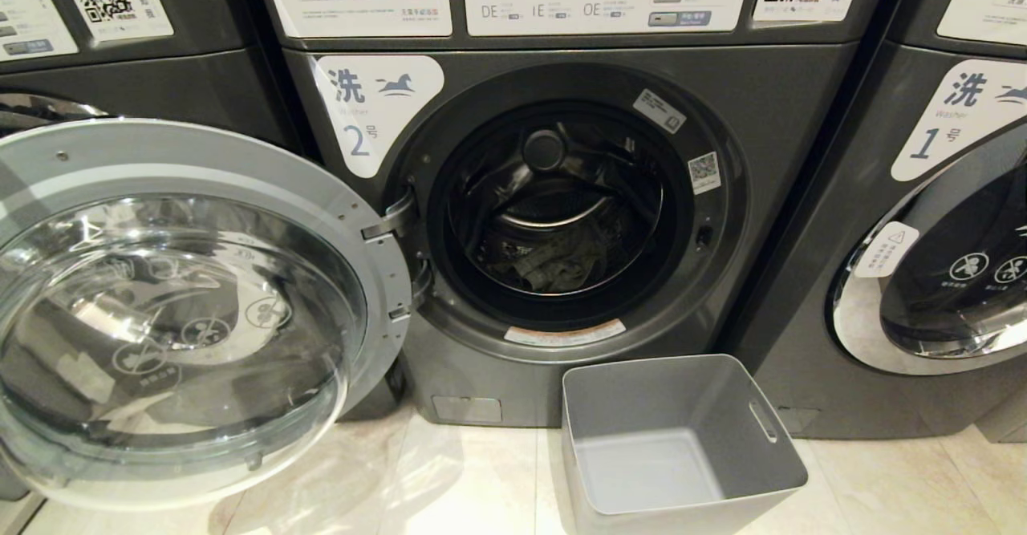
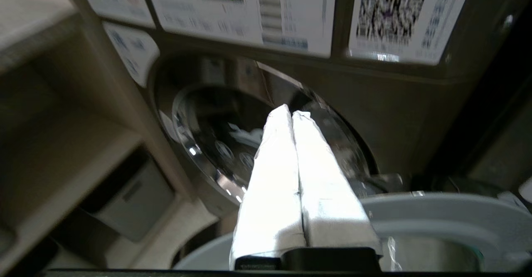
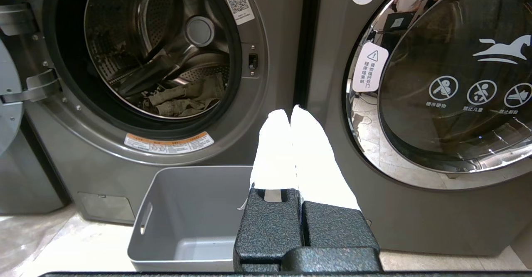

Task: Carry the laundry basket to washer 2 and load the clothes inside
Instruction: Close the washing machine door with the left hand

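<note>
Below washer 2 [image 1: 562, 222], just in front of its open drum, the laundry basket [image 1: 682, 439] stands on the floor; the clothes [image 1: 554, 266] lie inside the drum. Left gripper [image 2: 293, 113] and right gripper [image 3: 291, 111] have fingers pressed together, holding nothing.

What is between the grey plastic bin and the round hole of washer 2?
The washer's dark grey front panel, with a white and orange label strip, lies between the grey plastic bin and the round opening, as the head view shows.
</note>
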Robot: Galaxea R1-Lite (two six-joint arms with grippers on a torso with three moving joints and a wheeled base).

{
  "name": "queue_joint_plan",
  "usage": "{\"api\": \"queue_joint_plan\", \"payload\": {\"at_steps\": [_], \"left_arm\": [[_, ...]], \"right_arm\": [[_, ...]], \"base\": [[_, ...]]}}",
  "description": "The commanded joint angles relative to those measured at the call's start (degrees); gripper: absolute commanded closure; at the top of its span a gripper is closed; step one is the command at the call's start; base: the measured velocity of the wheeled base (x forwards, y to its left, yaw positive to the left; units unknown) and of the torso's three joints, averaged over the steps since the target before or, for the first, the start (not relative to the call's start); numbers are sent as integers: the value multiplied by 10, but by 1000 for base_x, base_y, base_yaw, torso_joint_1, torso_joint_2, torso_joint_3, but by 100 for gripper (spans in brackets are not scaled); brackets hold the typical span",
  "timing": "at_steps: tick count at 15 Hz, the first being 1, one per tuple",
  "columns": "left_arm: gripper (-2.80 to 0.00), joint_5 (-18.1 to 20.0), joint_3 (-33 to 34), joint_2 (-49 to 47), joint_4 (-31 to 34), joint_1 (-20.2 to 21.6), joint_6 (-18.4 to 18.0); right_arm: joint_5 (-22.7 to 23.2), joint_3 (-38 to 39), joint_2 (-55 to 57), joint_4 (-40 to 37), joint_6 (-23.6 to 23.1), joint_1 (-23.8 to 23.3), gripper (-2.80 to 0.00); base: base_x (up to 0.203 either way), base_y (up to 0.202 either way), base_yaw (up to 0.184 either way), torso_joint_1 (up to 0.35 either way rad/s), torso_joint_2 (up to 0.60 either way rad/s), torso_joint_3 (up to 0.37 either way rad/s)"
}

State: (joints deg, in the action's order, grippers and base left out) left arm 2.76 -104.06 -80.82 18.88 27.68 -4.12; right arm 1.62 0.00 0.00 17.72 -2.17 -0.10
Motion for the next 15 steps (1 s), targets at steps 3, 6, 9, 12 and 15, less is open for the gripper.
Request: {"api": "queue_joint_plan", "payload": {"at_steps": [3,6,9,12,15], "left_arm": [[0,213,-47,-33,104,95,132],[0,293,-69,-71,55,129,184],[0,326,-69,-103,29,154,207],[0,331,-69,-139,37,171,223],[0,383,-69,-160,46,171,234]], "right_arm": [[0,23,1,1,0,0,0],[0,23,1,1,0,0,0],[0,23,1,1,0,0,0],[0,23,1,1,0,0,0],[0,23,1,1,0,1,0]], "base": [[0,0,0,0,0,0],[0,0,0,0,0,0],[0,0,0,0,0,0],[0,0,0,0,0,0],[0,0,0,0,0,0]]}}
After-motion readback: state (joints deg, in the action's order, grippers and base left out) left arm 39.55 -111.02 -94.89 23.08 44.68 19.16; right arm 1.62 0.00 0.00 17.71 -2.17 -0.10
